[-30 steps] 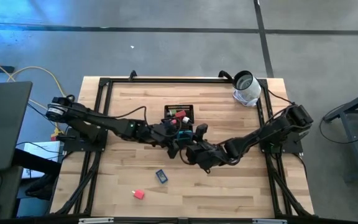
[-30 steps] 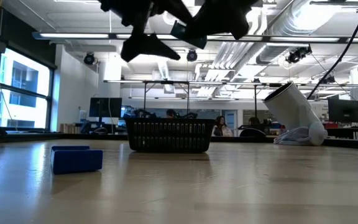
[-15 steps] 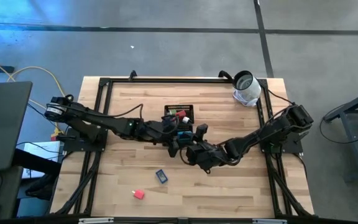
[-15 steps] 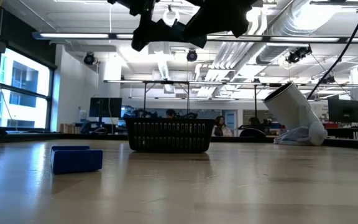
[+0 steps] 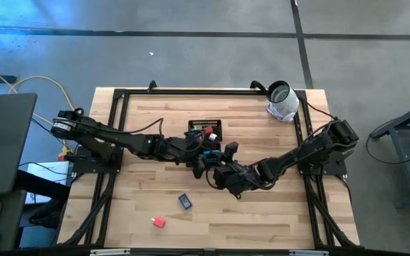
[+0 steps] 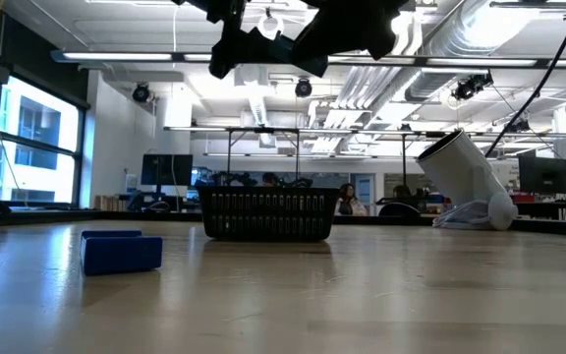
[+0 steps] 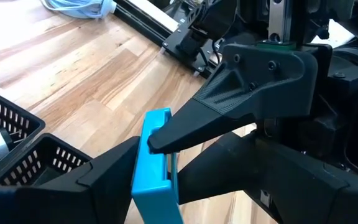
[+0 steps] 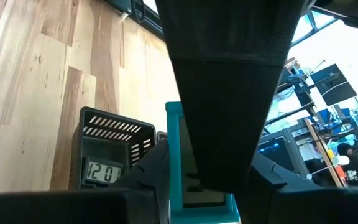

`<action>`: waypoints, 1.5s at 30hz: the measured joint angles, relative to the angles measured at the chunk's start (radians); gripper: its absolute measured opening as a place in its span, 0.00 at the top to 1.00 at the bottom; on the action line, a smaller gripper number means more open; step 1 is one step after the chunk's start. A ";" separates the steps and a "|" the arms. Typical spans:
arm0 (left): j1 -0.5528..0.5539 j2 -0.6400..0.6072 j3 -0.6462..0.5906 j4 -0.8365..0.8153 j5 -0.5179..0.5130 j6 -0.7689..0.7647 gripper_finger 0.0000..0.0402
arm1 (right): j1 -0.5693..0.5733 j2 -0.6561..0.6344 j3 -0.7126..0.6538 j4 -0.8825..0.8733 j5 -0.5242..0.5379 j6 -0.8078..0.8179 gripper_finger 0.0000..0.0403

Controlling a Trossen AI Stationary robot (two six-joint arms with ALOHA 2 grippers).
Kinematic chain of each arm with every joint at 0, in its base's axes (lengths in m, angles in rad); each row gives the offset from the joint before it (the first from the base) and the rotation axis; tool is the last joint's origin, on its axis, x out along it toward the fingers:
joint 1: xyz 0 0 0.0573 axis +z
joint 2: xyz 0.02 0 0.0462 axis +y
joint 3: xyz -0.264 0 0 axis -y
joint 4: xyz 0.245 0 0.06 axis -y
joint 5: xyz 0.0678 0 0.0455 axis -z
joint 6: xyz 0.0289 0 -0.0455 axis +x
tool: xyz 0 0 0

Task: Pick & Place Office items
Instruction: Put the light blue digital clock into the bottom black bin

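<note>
A teal office piece hangs in the air between both grippers, just on the near side of the black mesh tray. My left gripper comes from the table's left and my right gripper from the right; only the right one is shut on the piece. The tray holds red, white and green pieces, and a small piece with a digit display. A blue piece and a red piece lie flat on the table nearer the near edge. My left gripper is open at the teal piece, not clamping it. The piece is lifted clear of the table and stands upright in the hold. My right gripper pinches the same teal piece from the opposite side. One fingertip lies on the piece's upper end in the left wrist view. The left gripper's finger covers most of the contact in the right wrist view.
A white-and-grey roll-shaped object leans at the table's far right corner, also in the low view. The tray stands at the table's middle. Bare wood lies along the near and right parts of the table. A black frame rail runs round the edges.
In the low view the left gripper's finger, which hung spread below the teal piece a second ago, has drawn up: the left gripper has risen a little and is still open. The right gripper has kept its hold, and the piece has stayed in the air.
</note>
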 joint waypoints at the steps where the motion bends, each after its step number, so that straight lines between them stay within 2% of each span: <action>1: 0.000 0.000 0.000 0.000 0.000 0.000 0.24 | -0.001 0.000 0.000 0.000 0.000 0.000 0.71; 18: -0.007 0.000 0.002 -0.054 -0.006 0.005 0.25 | -0.008 -0.014 -0.003 0.013 0.056 -0.027 0.71; 30: -0.007 0.001 0.002 -0.060 -0.054 0.052 0.48 | -0.011 -0.044 -0.003 0.012 0.021 -0.014 0.71; 45: -0.014 -0.004 0.000 -0.050 -0.056 0.081 0.50 | -0.006 -0.046 0.000 -0.029 -0.003 0.045 0.71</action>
